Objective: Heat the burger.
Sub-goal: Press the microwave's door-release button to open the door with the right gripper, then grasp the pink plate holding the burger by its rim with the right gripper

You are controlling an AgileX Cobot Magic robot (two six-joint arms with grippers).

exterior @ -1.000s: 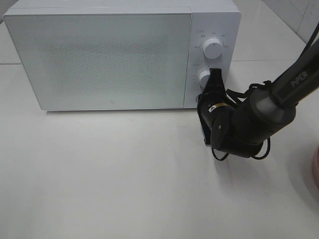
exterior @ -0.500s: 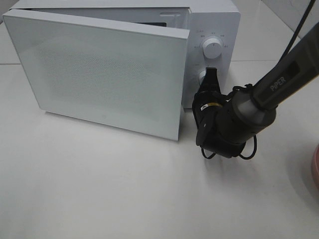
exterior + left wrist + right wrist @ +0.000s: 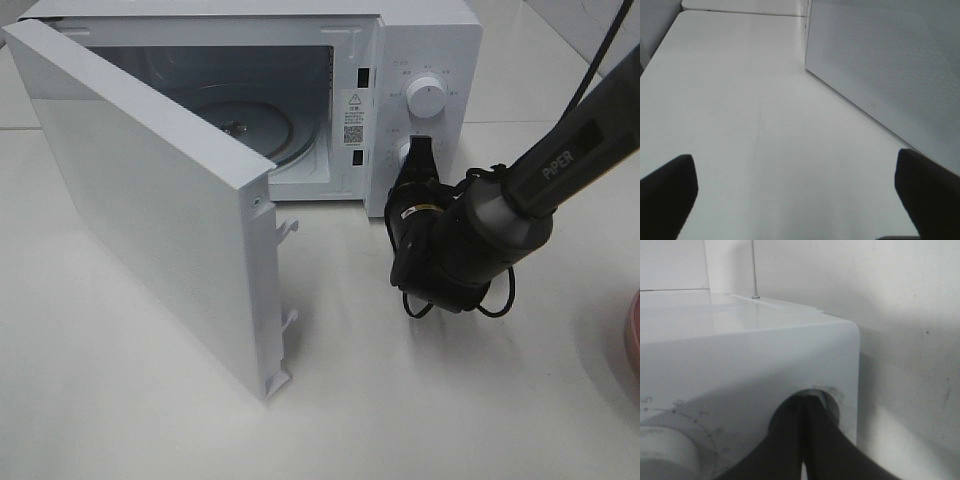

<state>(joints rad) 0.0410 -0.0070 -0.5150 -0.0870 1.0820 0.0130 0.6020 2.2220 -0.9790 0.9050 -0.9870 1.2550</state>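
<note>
Left tool (image 3: 797, 200) hangs spread wide and empty over the bench (image 3: 740, 125), beside the outer face of the microwave (image 3: 430, 40) door (image 3: 150, 230); I judge it is parked clear of the door's swing. Door stands wide open and the turntable (image 3: 240, 125) inside the microwave is bare. My right tool (image 3: 419, 148), pressed together on nothing, pokes the lower round control (image 3: 832, 400) on the microwave's panel, since a closed tip suits pushing. Burger not in view; only a pink rim (image 3: 633, 340) shows far right of the microwave.

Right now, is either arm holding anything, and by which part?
Nothing is held. Left jaws stand open over the table; right jaws are shut, tips against the microwave's lower button.
</note>
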